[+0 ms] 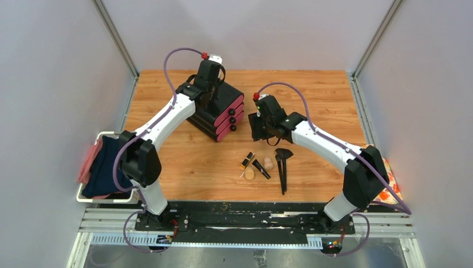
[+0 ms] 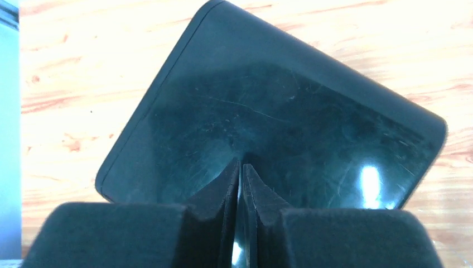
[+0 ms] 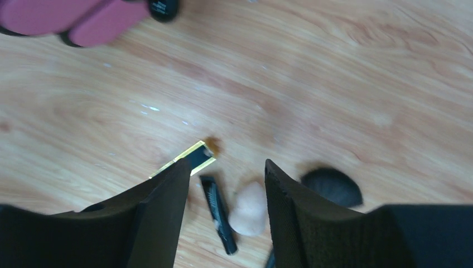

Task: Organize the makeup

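While R gripper [image 3: 227,167] hovers: fingers apart, nothing btwn them, above the makeup [image 3: 249,209], not touching it.
L gripper [image 2: 240,167]: fingers together, tips over top of black box [image 2: 268,111]; contact can't tell.
Makeup spot: tabletop [image 1: 184,162], close to near edge, right of ctr.
Case [image 1: 247,161]: black-and-gold, leftmost, w/ one sponge [image 1: 249,174] just beside it toward near edge.
Tube [image 1: 260,168]: short, black, lying btwn Case and second sponge [image 1: 268,162].
Brushes [image 1: 283,167]: black, long handles pointing to near edge, right of second sponge.
Black box: pink drawers, left of ctr, toward far edge.
Cloth [image 1: 390,187]: orange floral, at right edge.
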Controlling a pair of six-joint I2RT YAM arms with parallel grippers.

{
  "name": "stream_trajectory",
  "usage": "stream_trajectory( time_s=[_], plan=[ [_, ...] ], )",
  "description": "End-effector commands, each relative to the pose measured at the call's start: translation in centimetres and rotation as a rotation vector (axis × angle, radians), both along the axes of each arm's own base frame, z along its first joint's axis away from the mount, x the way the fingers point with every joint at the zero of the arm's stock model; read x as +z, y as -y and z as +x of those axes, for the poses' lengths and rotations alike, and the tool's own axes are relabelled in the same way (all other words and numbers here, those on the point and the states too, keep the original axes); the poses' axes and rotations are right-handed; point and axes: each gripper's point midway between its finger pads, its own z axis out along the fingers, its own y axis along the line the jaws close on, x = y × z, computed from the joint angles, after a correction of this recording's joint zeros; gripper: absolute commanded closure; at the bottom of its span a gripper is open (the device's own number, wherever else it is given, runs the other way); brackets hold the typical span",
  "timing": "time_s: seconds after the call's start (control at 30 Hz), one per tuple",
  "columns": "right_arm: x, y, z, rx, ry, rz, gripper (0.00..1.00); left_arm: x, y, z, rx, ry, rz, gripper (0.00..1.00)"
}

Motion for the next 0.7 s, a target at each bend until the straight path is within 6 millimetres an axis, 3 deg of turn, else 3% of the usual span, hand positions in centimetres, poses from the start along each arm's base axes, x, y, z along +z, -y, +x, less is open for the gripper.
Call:
stream_trajectory(
  time_s=[0.0,0.07,0.3,0.5,0.67],
  plan=[
    [3.4,-4.4,1.9,0.086,0.058,0.239,0.42,-1.7,-0.4,0.9,0.013,-0.038,0.029,0.94],
    [4.0,-5.5,2.6,0.099,0.058,0.329,0.4,-2.4,-0.7,1.0,0.022,-0.056,0.029,1.0],
    [2.7,-7.9,4.8,0.099,-0.04,0.622,0.38,-4.4,-1.0,0.8,0.02,-0.093,0.016,1.0],
    [3.4,-9.7,7.5,0.136,-0.061,0.88,0.41,-5.2,-1.0,0.5,0.015,-0.105,0.015,1.0],
    [3.9,-10.7,7.6,0.18,-0.059,0.982,0.43,-5.3,-1.1,0.3,0.013,-0.108,0.018,1.0]
  ],
)
